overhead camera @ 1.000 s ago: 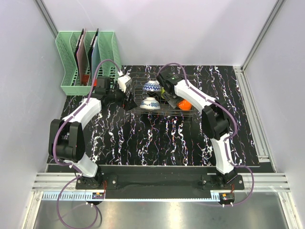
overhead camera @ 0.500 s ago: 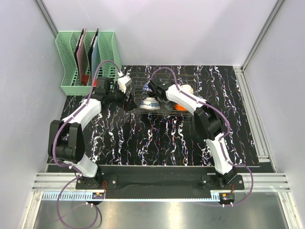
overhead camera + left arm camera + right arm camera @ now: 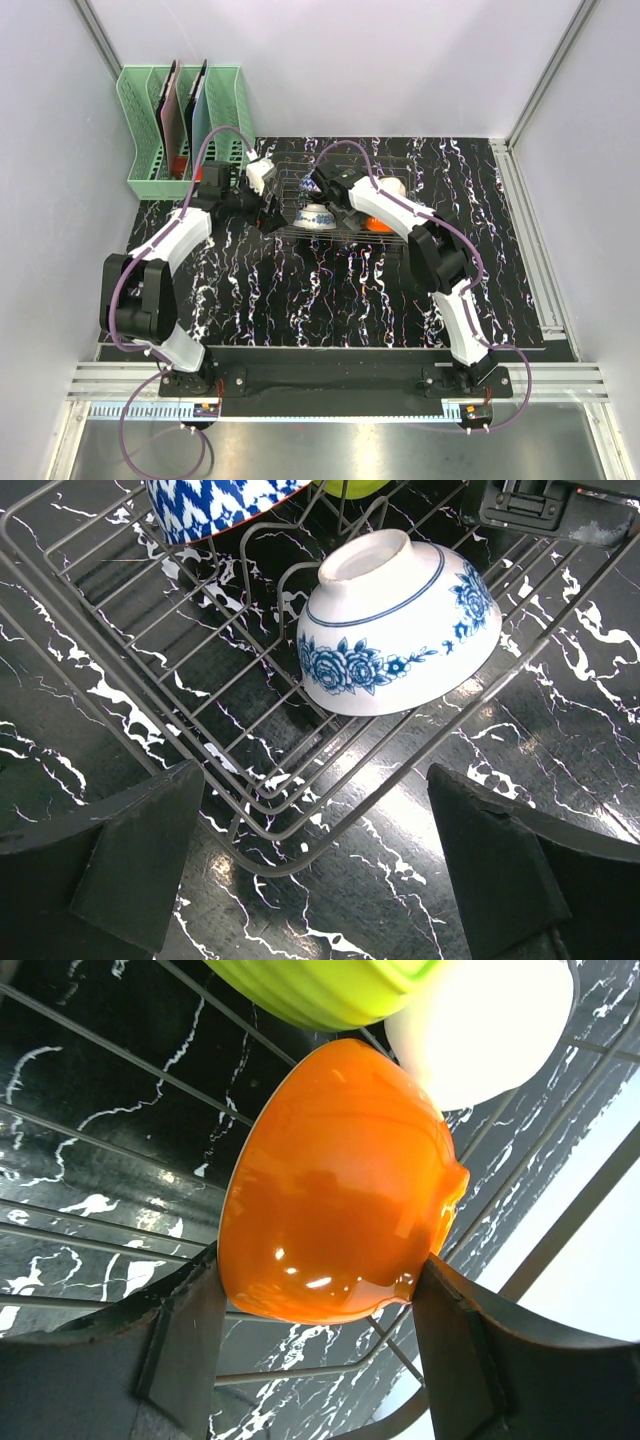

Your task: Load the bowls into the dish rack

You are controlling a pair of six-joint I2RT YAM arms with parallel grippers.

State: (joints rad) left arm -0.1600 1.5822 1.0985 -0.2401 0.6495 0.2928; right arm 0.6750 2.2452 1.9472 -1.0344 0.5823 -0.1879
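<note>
**Bracketing an orange bowl in the rack**

Holds left end effector (image 3: 312, 780) spread apart at dish rack (image 3: 262, 802) corner, facing blue-patterned bowl (image 3: 400, 630) upturned inside. Flanks orange bowl (image 3: 330, 1190), also racked, with right end effector (image 3: 320, 1270); cannot tell whether clamped.

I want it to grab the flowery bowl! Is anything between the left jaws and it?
Yes. The rack's wire corner lies across the gap, between the open left gripper and the flowery bowl tipped inside it. Nothing else visible blocks it.
</note>
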